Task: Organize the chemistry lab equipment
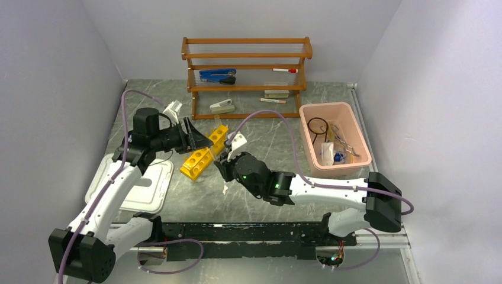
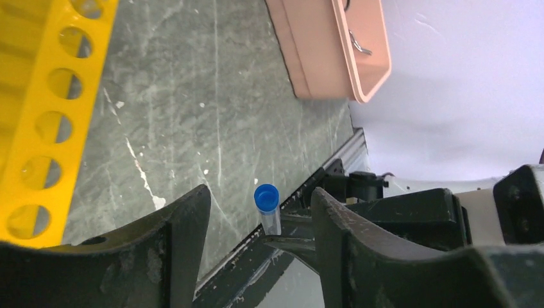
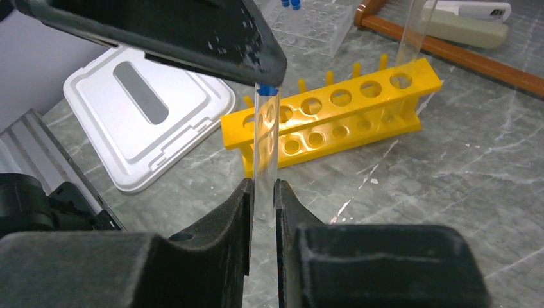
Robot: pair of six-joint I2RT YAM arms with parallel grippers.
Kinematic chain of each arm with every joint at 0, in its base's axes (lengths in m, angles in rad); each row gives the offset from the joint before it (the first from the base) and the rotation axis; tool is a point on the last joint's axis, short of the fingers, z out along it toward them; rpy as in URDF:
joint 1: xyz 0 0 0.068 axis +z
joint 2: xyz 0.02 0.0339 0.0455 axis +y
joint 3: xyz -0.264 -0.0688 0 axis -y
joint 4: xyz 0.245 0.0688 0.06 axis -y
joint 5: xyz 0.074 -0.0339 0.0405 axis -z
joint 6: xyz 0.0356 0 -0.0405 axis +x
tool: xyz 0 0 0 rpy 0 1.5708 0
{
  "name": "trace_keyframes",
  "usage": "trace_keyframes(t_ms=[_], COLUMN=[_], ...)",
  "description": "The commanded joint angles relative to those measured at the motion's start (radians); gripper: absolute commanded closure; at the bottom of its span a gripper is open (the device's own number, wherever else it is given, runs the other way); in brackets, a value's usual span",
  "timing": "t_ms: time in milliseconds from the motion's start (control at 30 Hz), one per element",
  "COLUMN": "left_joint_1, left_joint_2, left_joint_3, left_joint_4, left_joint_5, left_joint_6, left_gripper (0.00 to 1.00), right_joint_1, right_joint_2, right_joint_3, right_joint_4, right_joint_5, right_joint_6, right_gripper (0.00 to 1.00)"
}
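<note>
My right gripper (image 3: pixel 263 187) is shut on a clear blue-capped tube (image 3: pixel 265 151) and holds it upright, just in front of the yellow holed test-tube rack (image 3: pixel 333 115). In the top view this gripper (image 1: pixel 227 161) is beside the rack (image 1: pixel 204 155). My left gripper (image 1: pixel 201 141) is open above the rack. In the left wrist view the tube's blue cap (image 2: pixel 266 196) stands between the left gripper's (image 2: pixel 260 191) spread fingers without touching them. Another clear tube (image 3: pixel 414 38) stands in the rack's far end.
A pink bin (image 1: pixel 361 142) at the right holds a black ring and small items. A white lid (image 1: pixel 145 186) lies left of the rack. The wooden shelf (image 1: pixel 245 56) with stapler and markers stands at the back. A clear tube tray (image 3: pixel 314 22) sits behind the rack.
</note>
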Motion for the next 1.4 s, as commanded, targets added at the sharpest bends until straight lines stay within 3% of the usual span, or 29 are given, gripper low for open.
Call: trace_keyframes(t_ms=[0,233,467,567,633,700,767,833,967,1100,1200,1367], left_joint_1=[-0.006,-0.006,-0.006,-0.006,-0.006,-0.006,-0.006,-0.006,-0.006,-0.006,-0.005,0.009], left_joint_2=[0.024,0.055,0.056,0.058,0.058,0.056,0.053,0.048,0.006,-0.06,-0.068,0.021], left_joint_3=[-0.019,0.015,0.004,0.001,0.008,0.031,0.066,0.11,0.175,0.119,0.061,-0.024], left_joint_4=[0.08,-0.009,0.065,0.087,0.086,0.057,0.002,-0.058,-0.127,-0.015,0.114,0.26], left_joint_5=[0.138,0.109,0.153,0.171,0.169,0.139,0.075,-0.05,-0.407,-0.737,-0.861,-0.978], left_joint_6=[-0.031,0.068,0.035,0.03,0.041,0.07,0.119,0.174,0.28,0.374,0.464,0.486], left_gripper=[0.43,0.61,0.77,0.93,0.95,0.95,0.95,0.95,0.95,0.95,0.95,0.95], right_joint_1=[-0.008,-0.016,-0.02,-0.025,-0.028,-0.033,-0.034,-0.038,-0.052,-0.068,-0.094,-0.177], right_joint_2=[-0.009,-0.003,-0.01,-0.009,-0.002,0.003,-0.004,-0.019,-0.039,-0.05,-0.062,-0.074], right_joint_3=[-0.008,-0.007,-0.029,-0.032,-0.021,-0.012,-0.019,-0.033,-0.046,-0.063,-0.083,-0.117], right_joint_4=[0.058,0.069,0.087,0.089,0.067,0.044,0.048,0.063,0.057,0.045,0.047,0.073], right_joint_5=[-0.018,-0.025,-0.04,-0.04,-0.023,-0.006,0.006,0.005,-0.006,-0.018,-0.032,-0.107], right_joint_6=[-0.039,-0.052,-0.079,-0.077,-0.051,-0.024,-0.011,-0.007,0.008,0.018,0.028,0.047], right_gripper=[0.94,0.94,0.94,0.93,0.83,0.61,0.44,0.35,0.34,0.35,0.36,0.38])
